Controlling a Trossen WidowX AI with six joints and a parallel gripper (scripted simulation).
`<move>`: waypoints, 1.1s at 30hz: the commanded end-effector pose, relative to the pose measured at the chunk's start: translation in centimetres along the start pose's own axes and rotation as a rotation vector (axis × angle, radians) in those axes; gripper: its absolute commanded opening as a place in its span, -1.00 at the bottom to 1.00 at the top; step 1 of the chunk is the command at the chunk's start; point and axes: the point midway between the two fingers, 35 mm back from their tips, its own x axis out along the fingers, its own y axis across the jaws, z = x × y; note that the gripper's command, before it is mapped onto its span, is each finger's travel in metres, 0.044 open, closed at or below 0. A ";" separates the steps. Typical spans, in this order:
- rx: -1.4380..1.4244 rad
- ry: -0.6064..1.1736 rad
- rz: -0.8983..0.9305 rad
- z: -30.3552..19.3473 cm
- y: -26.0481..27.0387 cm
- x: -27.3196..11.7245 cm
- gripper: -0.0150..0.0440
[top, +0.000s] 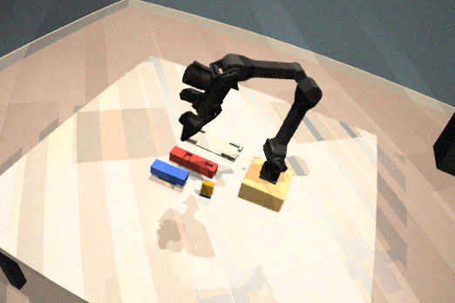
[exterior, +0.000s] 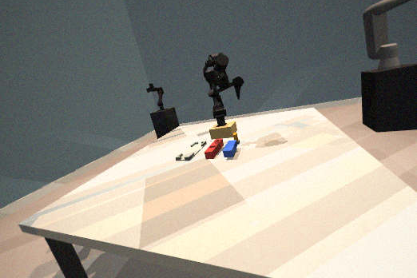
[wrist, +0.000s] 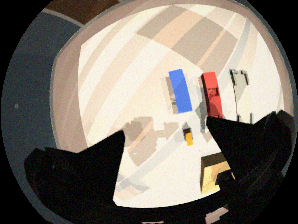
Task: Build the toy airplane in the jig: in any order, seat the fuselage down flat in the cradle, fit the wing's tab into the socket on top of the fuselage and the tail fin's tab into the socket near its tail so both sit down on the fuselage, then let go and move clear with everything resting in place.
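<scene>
Arm pose: the arm [top: 275, 70] [exterior: 218, 102] rose from the tan block [top: 261, 194] [exterior: 222, 132] [wrist: 206, 175], bent sharply, its forward part reaching out above the bench [top: 109, 205] [exterior: 240, 204] [wrist: 130, 65].
End effector [top: 183, 116] [exterior: 225, 95] [wrist: 166, 128]: released, fingers wide, raised, nothing gripped.
Red fuselage [top: 192, 162] [exterior: 212, 149] [wrist: 211, 90]: on bench, between pale jig [top: 213, 144] [exterior: 192, 152] [wrist: 241, 79] and blue wing [top: 169, 172] [exterior: 230, 148] [wrist: 180, 91], unseated.
Orange tail fin [top: 207, 187] [exterior: 236, 137] [wrist: 189, 138]: near fuselage, apart.
</scene>
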 end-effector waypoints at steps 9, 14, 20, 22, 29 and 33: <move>-0.042 0.288 -0.234 0.3 -15.3 10.0 1.00; -0.042 0.288 -0.234 -0.3 -15.9 12.5 1.00; -0.042 0.288 -0.234 -1.2 -16.6 14.9 1.00; -0.042 0.288 -0.234 -1.4 -16.8 15.6 1.00; -0.042 0.288 -0.234 -1.7 -17.0 16.7 1.00; -0.042 0.288 -0.234 -1.8 -17.2 17.3 1.00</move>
